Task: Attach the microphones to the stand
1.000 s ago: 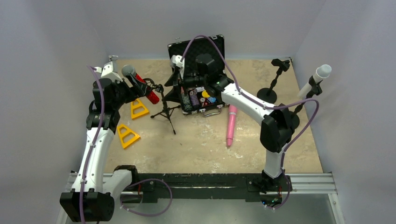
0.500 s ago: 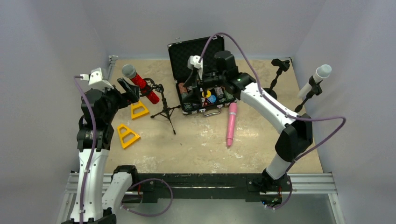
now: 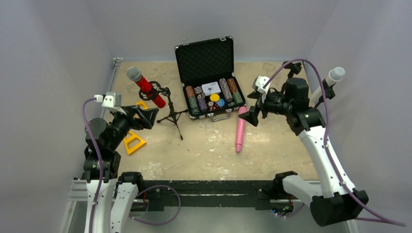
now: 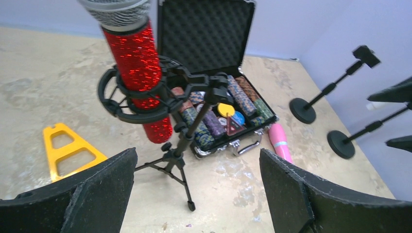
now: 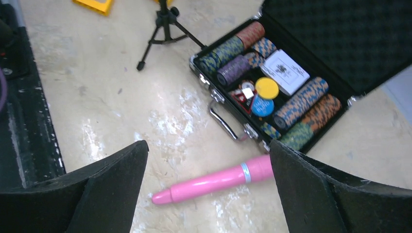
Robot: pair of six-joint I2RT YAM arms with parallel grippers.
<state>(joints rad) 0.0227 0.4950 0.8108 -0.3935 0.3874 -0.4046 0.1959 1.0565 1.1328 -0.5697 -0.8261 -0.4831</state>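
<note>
The glittery red microphone [image 3: 145, 89] [image 4: 137, 73] sits tilted in the ring mount of the black tripod stand [image 3: 171, 113] [image 4: 180, 145]. The white microphone [image 3: 331, 78] is clipped on a round-base stand at the far right. On the table lies the pink microphone [image 3: 240, 129] [image 5: 214, 183] [image 4: 280, 143], free. My left gripper [image 3: 147, 116] [image 4: 197, 162] is open and empty, near side of the tripod, touching nothing. My right gripper [image 3: 252, 113] [image 5: 209, 160] hangs open above the pink microphone, its jaws well clear of it.
An open black case [image 3: 210, 82] [image 5: 311, 53] of poker chips stands at the back centre. Two yellow triangles [image 3: 132, 141] lie at the left. An empty round-base stand [image 4: 311, 99] is at the back right, beside the white microphone's stand [image 4: 354, 137].
My left gripper opened wider and drew back toward the near edge. My right arm swung from the case to the right, over the pink microphone, jaws wider.
</note>
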